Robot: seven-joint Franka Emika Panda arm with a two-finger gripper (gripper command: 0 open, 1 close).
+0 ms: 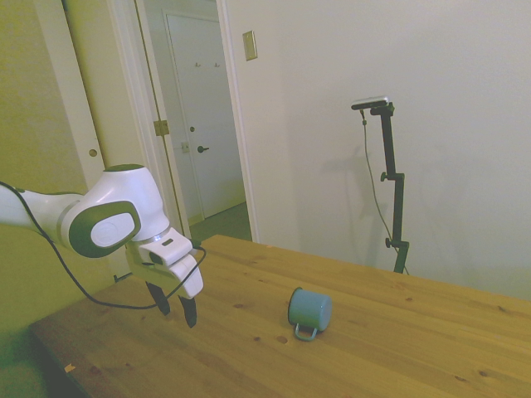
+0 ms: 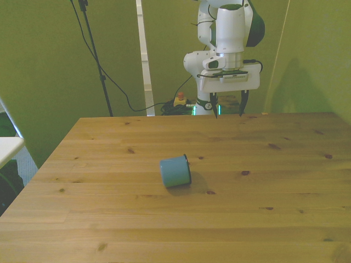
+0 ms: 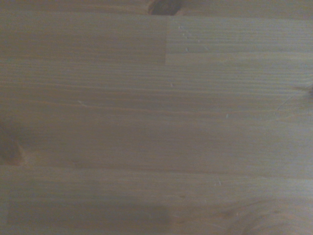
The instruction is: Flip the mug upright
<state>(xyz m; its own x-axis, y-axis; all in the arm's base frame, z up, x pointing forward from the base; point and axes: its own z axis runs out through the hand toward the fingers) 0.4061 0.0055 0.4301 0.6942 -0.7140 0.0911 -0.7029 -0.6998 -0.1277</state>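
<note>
A small teal-blue mug (image 1: 309, 310) (image 2: 175, 171) lies on its side near the middle of the wooden table (image 1: 398, 348) (image 2: 274, 208). In the side view its thin loop handle (image 1: 304, 333) rests against the wood. My gripper (image 1: 173, 306) (image 2: 227, 106) hangs open just above the table near its far edge, well away from the mug, with nothing between its dark fingers (image 2: 242, 104). The wrist view holds only bare wood grain (image 3: 156, 117); the mug is out of that picture.
A wall and a doorway (image 1: 199, 124) stand beyond the table in the side view. In the front view, cables (image 2: 164, 104) trail behind the table's far edge beside the robot's base (image 2: 204, 66).
</note>
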